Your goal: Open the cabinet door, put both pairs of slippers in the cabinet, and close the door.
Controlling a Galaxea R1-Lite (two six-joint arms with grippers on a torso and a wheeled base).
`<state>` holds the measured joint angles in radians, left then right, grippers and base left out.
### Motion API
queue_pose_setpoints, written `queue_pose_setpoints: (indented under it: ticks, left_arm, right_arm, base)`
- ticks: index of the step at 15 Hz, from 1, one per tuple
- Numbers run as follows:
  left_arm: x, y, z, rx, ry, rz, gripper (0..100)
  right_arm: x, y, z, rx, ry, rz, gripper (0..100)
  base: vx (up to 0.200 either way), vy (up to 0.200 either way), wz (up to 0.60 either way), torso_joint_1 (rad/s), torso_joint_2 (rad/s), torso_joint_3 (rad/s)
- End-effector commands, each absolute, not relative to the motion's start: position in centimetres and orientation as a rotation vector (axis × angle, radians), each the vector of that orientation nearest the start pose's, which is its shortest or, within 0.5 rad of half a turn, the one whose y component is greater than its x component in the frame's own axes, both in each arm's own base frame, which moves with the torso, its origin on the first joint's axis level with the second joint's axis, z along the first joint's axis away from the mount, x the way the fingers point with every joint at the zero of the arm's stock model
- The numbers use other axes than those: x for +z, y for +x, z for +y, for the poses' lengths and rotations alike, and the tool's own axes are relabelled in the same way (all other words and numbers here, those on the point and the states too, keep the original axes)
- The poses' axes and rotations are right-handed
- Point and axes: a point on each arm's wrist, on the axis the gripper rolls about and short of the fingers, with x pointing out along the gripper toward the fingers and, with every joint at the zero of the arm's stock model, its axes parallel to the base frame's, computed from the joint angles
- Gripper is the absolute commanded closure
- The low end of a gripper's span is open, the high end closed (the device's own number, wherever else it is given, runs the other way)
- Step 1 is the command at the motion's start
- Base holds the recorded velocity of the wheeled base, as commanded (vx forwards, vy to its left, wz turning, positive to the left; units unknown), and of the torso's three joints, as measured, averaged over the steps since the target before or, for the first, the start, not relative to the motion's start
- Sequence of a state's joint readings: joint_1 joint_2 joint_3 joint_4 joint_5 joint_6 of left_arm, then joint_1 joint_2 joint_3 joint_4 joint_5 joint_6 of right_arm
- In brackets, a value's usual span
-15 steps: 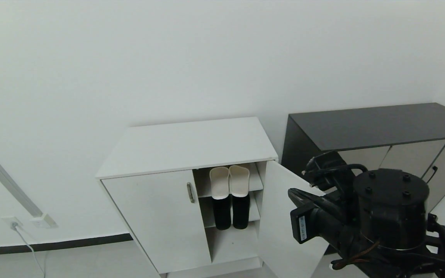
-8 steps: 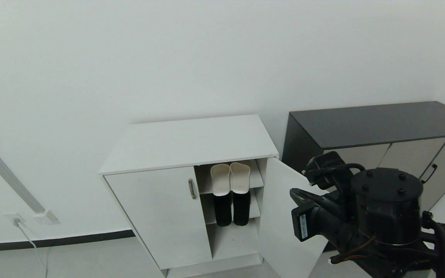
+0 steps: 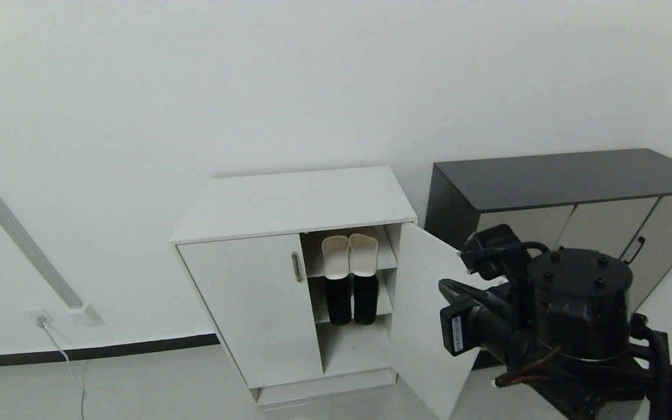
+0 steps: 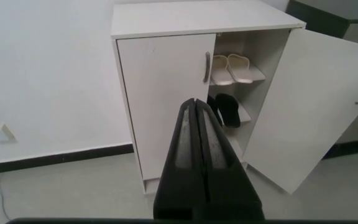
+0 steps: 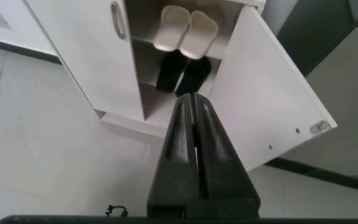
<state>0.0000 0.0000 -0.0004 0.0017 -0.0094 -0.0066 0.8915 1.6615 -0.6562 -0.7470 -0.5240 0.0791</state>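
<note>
White slippers [image 3: 350,255] & black slippers [image 3: 352,299] are shelved mid-frame, so closing is judged in hand: door [image 3: 423,315], lower centre-right, is to be pushed shut, w/ left claw [image 4: 194,104] & right claw [image 5: 193,98] both pressed together, empty.

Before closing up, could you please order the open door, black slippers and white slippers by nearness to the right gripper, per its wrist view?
1. The open door, just beside the right gripper.
2. The black slippers, middle shelf.
3. The white slippers, shelf above; these two pairs are too close to call.

A dark sideboard [image 3: 569,175] stands on pale floor [image 3: 137,388] against a white wall [image 3: 312,76].
</note>
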Motion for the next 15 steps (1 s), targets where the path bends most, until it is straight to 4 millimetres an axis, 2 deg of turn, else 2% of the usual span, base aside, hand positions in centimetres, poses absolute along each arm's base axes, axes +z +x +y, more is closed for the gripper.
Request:
queue_pose_setpoints:
  ticks: [1,5,8,11,15]
  left_arm:
    - [7.5,-2.3,0.0,-0.009,-0.008,0.003,100]
    - [7.6,-2.3,0.0,-0.009,-0.006,0.000,100]
    - [7.6,-2.3,0.0,-0.009,-0.006,0.000,100]
    - [7.6,-2.3,0.0,-0.009,-0.006,0.002,100]
    - [7.6,-2.3,0.0,-0.009,-0.006,0.000,100]
  right_arm:
    - [16.6,19.8,21.2,0.324,-0.083,0.209,100]
    - [17.2,26.3,20.3,0.176,-0.043,0.185,100]
    - [16.1,30.9,18.9,0.113,-0.042,0.220,100]
    - [14.3,33.5,17.3,0.107,-0.035,0.263,100]
    - [12.2,35.0,16.2,0.084,-0.038,0.310,100]
  base:
    - [0.000,0.000,0.00,0.000,0.00,0.000]
    - [0.000,0.000,0.00,0.000,0.00,0.000]
    - [0.000,0.000,0.00,0.000,0.00,0.000]
    - [0.000,0.000,0.00,0.000,0.00,0.000]
    - [0.000,0.000,0.00,0.000,0.00,0.000]
